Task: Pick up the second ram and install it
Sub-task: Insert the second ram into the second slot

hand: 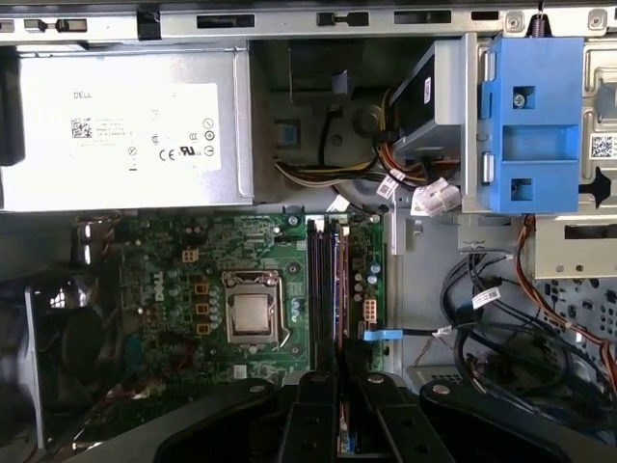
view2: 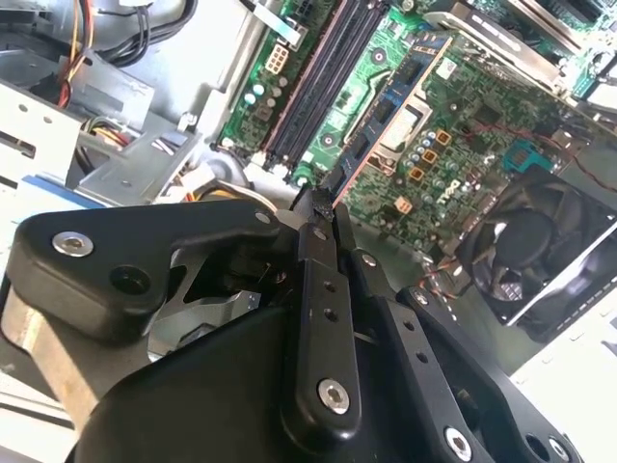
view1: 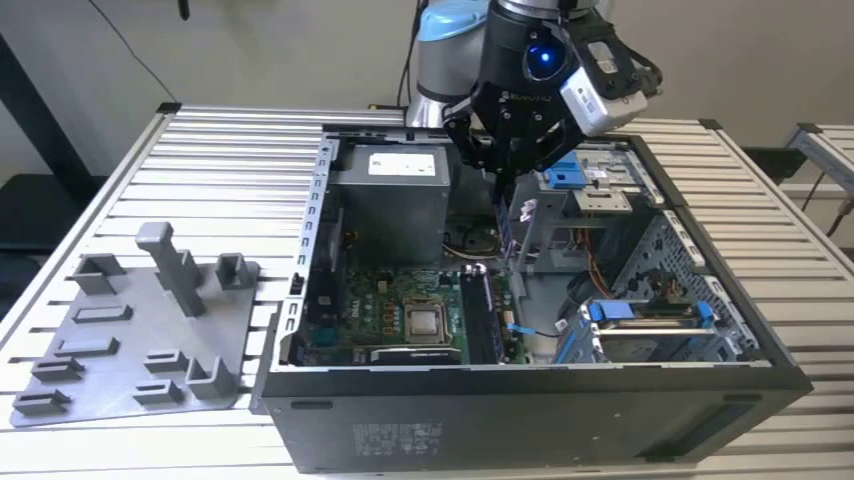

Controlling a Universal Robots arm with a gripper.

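1. The gripper (view1: 505,170) hangs over the open case (view1: 534,400), its fingers (view2: 323,217) clenched on the ram (view1: 505,225), a thin dark stick held upright.
2. The ram sits above the slots (hand: 328,280) on the green board (hand: 164,280).
3. The socket (hand: 253,313) lies beside the slots.
4. The grey supply box (hand: 125,125) borders the board.
5. A grey fixture plate (view1: 134,340) lies outside the case, on the exterior view's left.

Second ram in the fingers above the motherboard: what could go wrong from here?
1. The gripper seems to pinch the second ram by a thin edge; it might tilt and miss the memory slots.
2. The blue-tipped cable lies right beside those slots and could snag.
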